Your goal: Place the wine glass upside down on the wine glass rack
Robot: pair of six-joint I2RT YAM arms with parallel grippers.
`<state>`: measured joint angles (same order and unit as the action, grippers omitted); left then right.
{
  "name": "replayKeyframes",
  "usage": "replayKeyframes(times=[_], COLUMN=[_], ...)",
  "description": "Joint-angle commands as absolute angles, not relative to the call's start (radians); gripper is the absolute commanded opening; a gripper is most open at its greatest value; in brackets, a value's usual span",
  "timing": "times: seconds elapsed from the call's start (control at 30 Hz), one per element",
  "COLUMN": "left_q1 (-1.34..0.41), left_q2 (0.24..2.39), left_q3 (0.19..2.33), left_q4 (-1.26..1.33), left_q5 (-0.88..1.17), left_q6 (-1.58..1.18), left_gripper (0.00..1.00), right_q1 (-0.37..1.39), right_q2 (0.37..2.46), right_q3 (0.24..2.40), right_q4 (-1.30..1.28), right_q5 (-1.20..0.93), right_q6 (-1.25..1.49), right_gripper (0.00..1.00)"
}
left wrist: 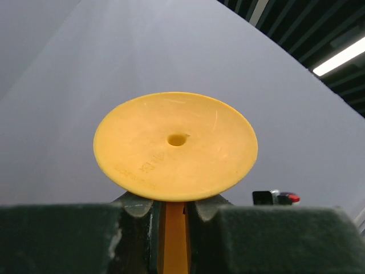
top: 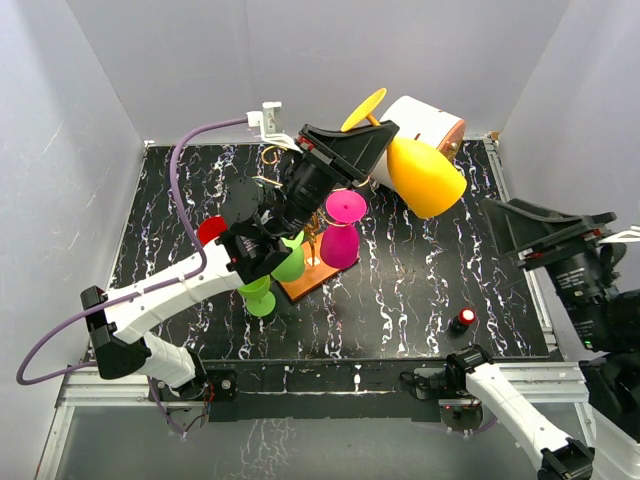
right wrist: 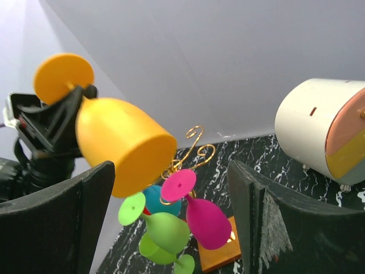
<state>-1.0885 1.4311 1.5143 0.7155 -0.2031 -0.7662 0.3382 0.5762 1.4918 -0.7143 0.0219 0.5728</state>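
Note:
A yellow wine glass hangs tilted in the air, foot up at the back and bowl mouth facing down toward the front right. My left gripper is shut on its stem just below the foot. The glass sits above and right of the wine glass rack, whose gold scroll arms rise from an orange-brown base. My right gripper stands open at the right, apart from the glass, with nothing between its fingers.
A magenta glass hangs upside down on the rack, with green glasses and a teal one beside it. A red piece lies to the left. A large white cylinder stands at the back right. A small red-topped object sits front right.

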Motion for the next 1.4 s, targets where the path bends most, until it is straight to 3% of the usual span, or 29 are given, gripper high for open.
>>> replayKeyframes(times=[0.0,0.27,0.43,0.93,1.37], left_q1=[-1.091,-1.091,-1.091,-1.091,-1.091], left_q2=[1.428,1.445,1.437,1.419,1.42], left_q3=[1.541,1.569,1.561,1.517,1.47], left_q4=[0.721,0.61,0.503,0.44,0.521], left_q5=[-0.093,0.17,0.209,0.305,0.364], left_q6=[-0.589,-0.286,-0.079,0.176,0.159], left_gripper=[0.0,0.0,0.0,0.0,0.0], right_q1=[0.341,0.341,0.341,0.341,0.341], right_q2=[0.619,0.729,0.849,0.886,0.872], right_q3=[1.598,1.73,1.821,1.745,1.733], right_q4=[-0.756,-0.796,-0.867,-0.835,-0.913], right_q5=[0.075,-0.06,-0.237,-0.346,-0.246], right_q6=[0.599,0.716,0.827,1.05,1.118], right_gripper=[0.78,0.78,0.77,0.58,0.3])
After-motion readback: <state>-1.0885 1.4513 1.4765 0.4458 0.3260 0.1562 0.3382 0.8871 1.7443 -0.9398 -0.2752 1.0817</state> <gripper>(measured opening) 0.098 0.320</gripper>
